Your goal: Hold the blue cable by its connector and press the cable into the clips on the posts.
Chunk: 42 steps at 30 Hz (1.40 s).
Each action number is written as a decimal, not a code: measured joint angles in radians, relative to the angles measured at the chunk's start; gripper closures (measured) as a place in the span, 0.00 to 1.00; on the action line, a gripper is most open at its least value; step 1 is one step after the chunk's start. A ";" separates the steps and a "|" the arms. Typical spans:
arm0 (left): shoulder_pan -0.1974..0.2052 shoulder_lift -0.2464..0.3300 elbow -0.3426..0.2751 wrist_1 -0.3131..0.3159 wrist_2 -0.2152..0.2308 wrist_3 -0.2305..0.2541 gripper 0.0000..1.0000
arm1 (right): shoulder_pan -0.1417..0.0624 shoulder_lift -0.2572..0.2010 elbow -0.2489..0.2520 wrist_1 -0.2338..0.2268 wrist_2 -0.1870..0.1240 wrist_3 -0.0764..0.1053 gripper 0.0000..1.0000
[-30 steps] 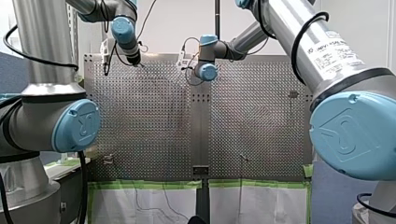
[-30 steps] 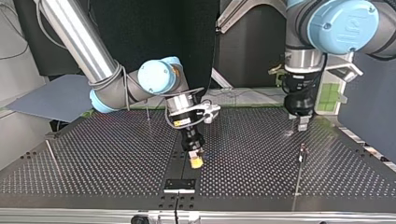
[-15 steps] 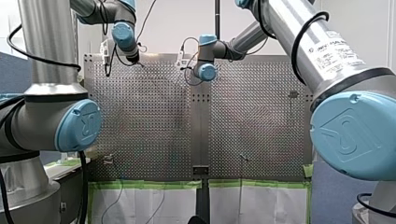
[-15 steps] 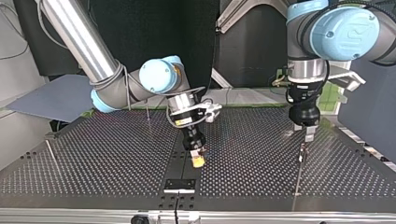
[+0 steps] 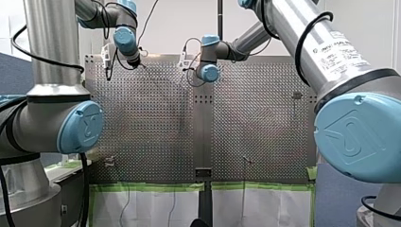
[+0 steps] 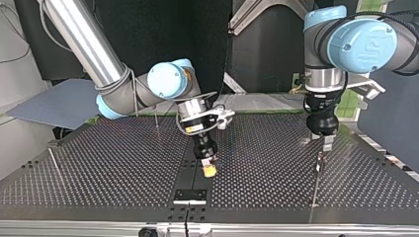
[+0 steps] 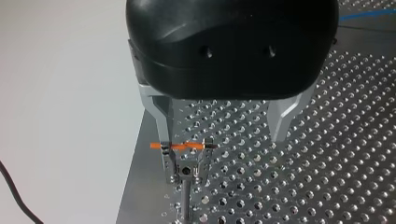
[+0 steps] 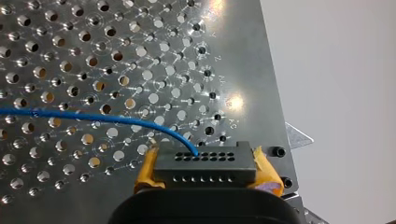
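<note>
The blue cable (image 8: pixel 93 117) is one thin strand. It runs over the holed table (image 6: pixel 99 168) into a black block connector (image 8: pixel 205 161) that has two rows of little holes. My right end effector (image 6: pixel 209 169) is clenched on that connector with a yellow pad on each side. In the top view it sits low in the middle of the frame, right by the table's centre seam.

Head count: one table, two end effectors, one cable, one connector. I can make out three thin posts in the top view: a post (image 6: pixel 319 160) at the right, another post (image 6: pixel 156 117) upper middle-left, and a third post (image 6: pixel 53 163) far left.

My left end effector (image 7: pixel 222 144) is spread wide and grasping nothing. A clip (image 7: pixel 191 161) with an orange bit sits just inside one finger.

Both end effectors are close to table edges, with a wide stretch of plate between them.
</note>
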 joint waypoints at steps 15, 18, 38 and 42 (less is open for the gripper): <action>0.005 0.000 0.000 0.003 -0.020 0.014 0.00 | 0.003 0.001 -0.001 0.004 -0.002 0.002 1.00; 0.004 0.002 0.000 0.003 -0.023 0.021 0.00 | 0.004 0.001 0.000 0.006 -0.002 0.001 1.00; 0.010 0.026 0.000 0.019 -0.026 0.045 0.00 | 0.007 0.002 0.001 0.015 -0.001 -0.003 1.00; 0.011 0.026 0.000 0.019 -0.025 0.044 0.00 | 0.008 0.002 0.001 0.016 -0.001 -0.003 1.00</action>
